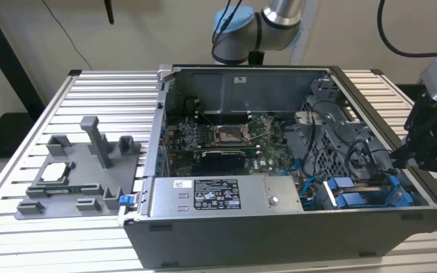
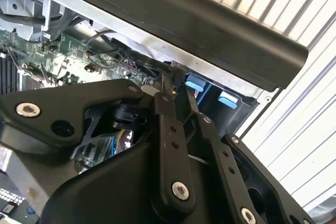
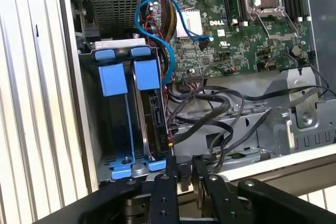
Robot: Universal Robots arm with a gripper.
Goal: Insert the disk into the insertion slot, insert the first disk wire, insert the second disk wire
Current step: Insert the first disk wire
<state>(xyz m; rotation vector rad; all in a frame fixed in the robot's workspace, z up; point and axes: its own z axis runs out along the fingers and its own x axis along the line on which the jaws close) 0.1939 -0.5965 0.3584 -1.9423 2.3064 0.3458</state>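
The disk (image 3: pixel 154 114) stands edge-on in its blue frame (image 3: pixel 147 74) inside the insertion slot (image 3: pixel 137 129) of the grey drive cage. A second blue frame (image 3: pixel 112 80) sits beside it. In the exterior view the blue frames (image 1: pixel 353 199) lie at the case's near right corner. Loose black disk wires (image 3: pixel 210 109) curl next to the cage, and one runs to the disk's side (image 3: pixel 170 140). My gripper (image 3: pixel 184 170) hovers over the case wall at the cage's end, fingers close together with a dark wire piece between them. It is also in the second wrist view (image 2: pixel 176 88) and the exterior view (image 1: pixel 395 162).
The open computer case (image 1: pixel 279 239) lies on a slatted metal table (image 1: pixel 104 91). Inside are the motherboard (image 1: pixel 226 136), a power supply (image 1: pixel 222 196) and a blue cable (image 3: pixel 157 9). A grey fixture (image 1: pixel 82 170) with parts stands at the exterior view's left.
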